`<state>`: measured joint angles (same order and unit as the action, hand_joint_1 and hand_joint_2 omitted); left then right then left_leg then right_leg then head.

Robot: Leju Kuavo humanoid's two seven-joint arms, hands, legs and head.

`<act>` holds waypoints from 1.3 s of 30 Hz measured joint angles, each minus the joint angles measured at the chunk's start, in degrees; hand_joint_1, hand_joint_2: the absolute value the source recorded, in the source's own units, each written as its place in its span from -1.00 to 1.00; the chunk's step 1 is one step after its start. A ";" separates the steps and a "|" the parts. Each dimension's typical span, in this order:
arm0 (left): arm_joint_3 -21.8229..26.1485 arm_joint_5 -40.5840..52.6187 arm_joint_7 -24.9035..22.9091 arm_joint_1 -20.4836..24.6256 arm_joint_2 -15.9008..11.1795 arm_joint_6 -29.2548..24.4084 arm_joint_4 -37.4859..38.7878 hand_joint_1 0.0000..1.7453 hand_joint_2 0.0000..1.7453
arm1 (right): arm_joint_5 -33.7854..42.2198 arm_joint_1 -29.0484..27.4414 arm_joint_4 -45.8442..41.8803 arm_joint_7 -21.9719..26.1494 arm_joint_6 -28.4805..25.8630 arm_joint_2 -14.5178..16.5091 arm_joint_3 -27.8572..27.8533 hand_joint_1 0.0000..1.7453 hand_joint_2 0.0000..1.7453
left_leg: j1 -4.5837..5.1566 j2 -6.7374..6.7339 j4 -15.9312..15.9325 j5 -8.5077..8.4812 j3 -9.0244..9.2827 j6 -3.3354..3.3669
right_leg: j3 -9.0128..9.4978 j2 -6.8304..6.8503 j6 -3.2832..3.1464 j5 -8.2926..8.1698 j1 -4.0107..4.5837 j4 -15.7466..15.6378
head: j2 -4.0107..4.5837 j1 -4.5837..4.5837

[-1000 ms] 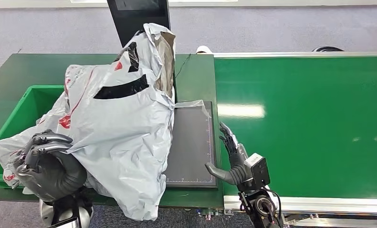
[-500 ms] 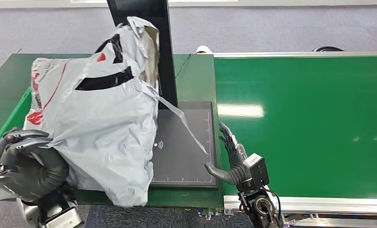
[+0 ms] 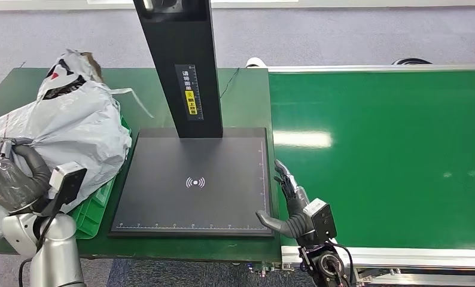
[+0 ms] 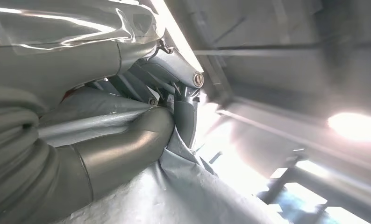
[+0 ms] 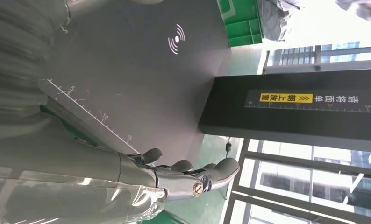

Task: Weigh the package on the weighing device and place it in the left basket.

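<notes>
left hand (image 3: pixel 11 179) grips grey package (image 3: pixel 73 128) over green basket (image 3: pixel 94 206), left of scale (image 3: pixel 193 182) | right hand (image 3: pixel 289 206) empty, fingers spread, right of scale

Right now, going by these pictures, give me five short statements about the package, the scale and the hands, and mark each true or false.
1. The grey package lies on the scale platform. False: it is off to the left, over the green basket, and the platform is bare.
2. The left hand grips the package. True.
3. The right hand holds a corner of the package. False: it holds nothing, fingers apart, beside the platform's right edge.
4. A black post with a yellow label rises from the back of the platform. True.
5. A second package lies on the green conveyor belt. False: nothing shows on the belt.
</notes>
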<state>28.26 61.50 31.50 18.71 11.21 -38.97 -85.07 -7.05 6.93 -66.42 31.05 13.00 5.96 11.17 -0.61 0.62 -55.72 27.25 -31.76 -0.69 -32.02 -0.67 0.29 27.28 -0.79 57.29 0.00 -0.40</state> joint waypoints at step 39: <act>-20.00 -21.73 -16.06 -5.16 -8.51 29.15 7.36 -1.00 1.00 | -1.90 0.93 1.03 0.07 0.56 -0.52 -0.39 -1.00 1.00 | 0.03 0.06 -0.02 0.00 -0.02 0.01 | 0.08 0.07 0.01 0.00 -0.03 -0.01 | 0.00 0.01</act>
<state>8.26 39.77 15.44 13.55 2.69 -9.82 -77.72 -8.96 7.85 -65.39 31.12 13.56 5.44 10.78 -0.58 0.69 -55.74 27.25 -31.77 -0.69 -31.93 -0.60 0.29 27.28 -0.83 57.29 0.00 -0.39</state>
